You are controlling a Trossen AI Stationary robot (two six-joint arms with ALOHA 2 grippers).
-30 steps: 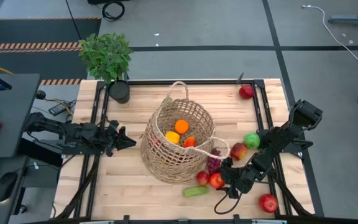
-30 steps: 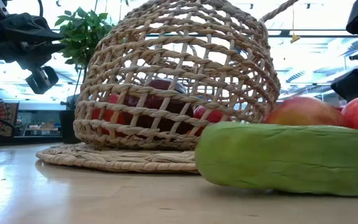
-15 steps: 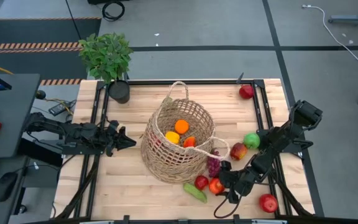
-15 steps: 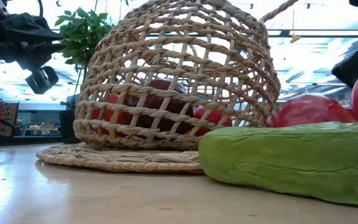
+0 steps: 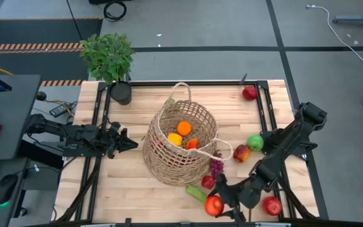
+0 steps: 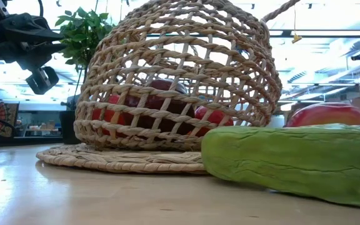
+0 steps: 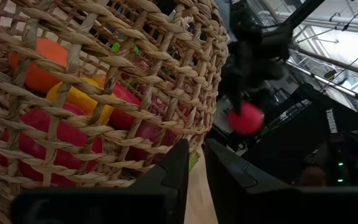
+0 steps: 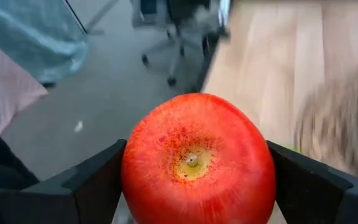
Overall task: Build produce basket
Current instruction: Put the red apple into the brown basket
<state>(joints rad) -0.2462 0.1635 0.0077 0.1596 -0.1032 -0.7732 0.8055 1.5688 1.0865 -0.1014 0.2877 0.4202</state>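
The tan wicker basket (image 5: 180, 144) stands on its flat base mid-table and holds an orange (image 5: 184, 128), a yellow pepper (image 5: 174, 139) and red pieces. My right gripper (image 5: 215, 206) is near the table's front edge, shut on a red apple (image 8: 197, 158) held above the boards. Between it and the basket lie a green cucumber (image 5: 196, 193), another red apple (image 5: 208, 182) and purple grapes (image 5: 217, 167). My left gripper (image 5: 130, 142) waits left of the basket, level, its fingers (image 7: 180, 163) slightly parted. My right gripper pinches the red apple between its two fingers (image 8: 98, 180), one on each of the apple's opposite sides (image 8: 132, 171). The fingers slant downward from the table's right. The apple is lifted clear of the table, its dimpled end toward the wrist camera.
A red-yellow apple (image 5: 242, 153), a green apple (image 5: 255, 142) and a red apple (image 5: 271, 205) lie on the right side; one red piece (image 5: 249, 93) sits at the far right corner. A potted plant (image 5: 109, 60) stands at the far left corner.
My right gripper has risen and drawn toward the table's near edge, rolling somewhat, and has lifted the red apple clear of the boards. The cucumber has turned from lying crosswise to slanting. The other red apple beside it has shifted slightly.
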